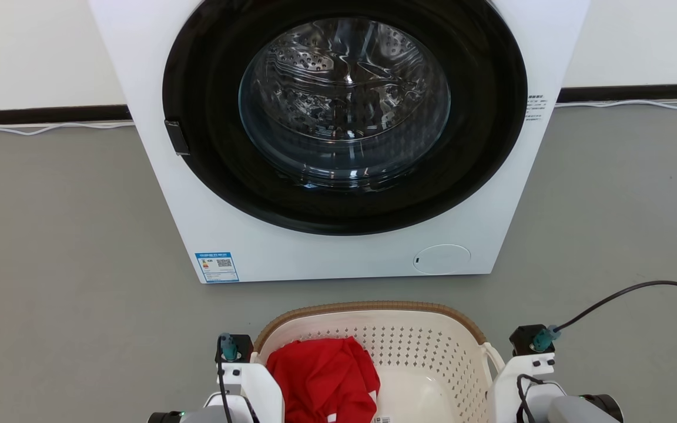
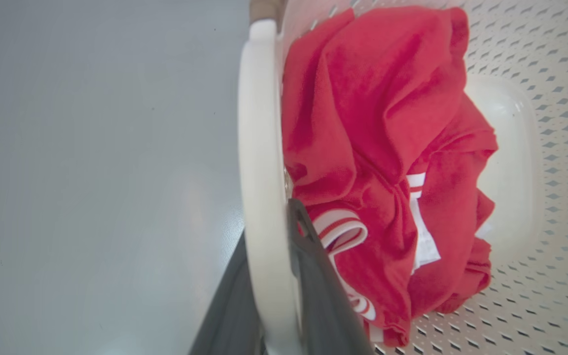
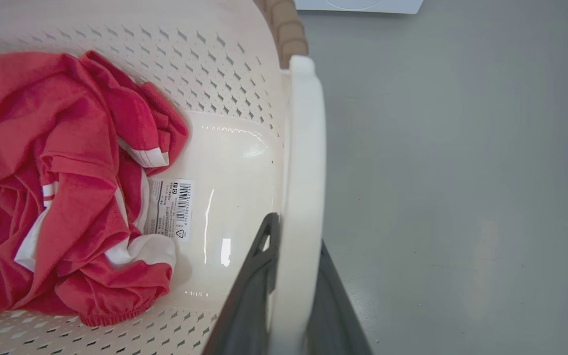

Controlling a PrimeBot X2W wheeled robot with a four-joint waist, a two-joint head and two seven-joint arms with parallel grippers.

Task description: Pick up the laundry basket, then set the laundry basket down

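Left pincer (image 2: 269, 227) clamped across the left handle (image 2: 259, 148), one finger each side. Laundry basket (image 1: 426, 352) low, just in front of the washing machine (image 1: 315, 258); on the floor (image 1: 68, 235) or barely off it, cannot tell. Likely light, stiff but springy plastic, smooth handles apt to slip. Red shirt (image 1: 321, 376) heaped inside on the left-pincer side, so expect slight tilt. Right pincer (image 3: 296, 236) clamped across the right handle (image 3: 303, 148). Machine front close ahead; black cable (image 1: 626, 291) off its right corner.

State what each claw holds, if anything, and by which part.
Both hold the laundry basket: left claw around its left loop handle, right claw around its right loop handle.
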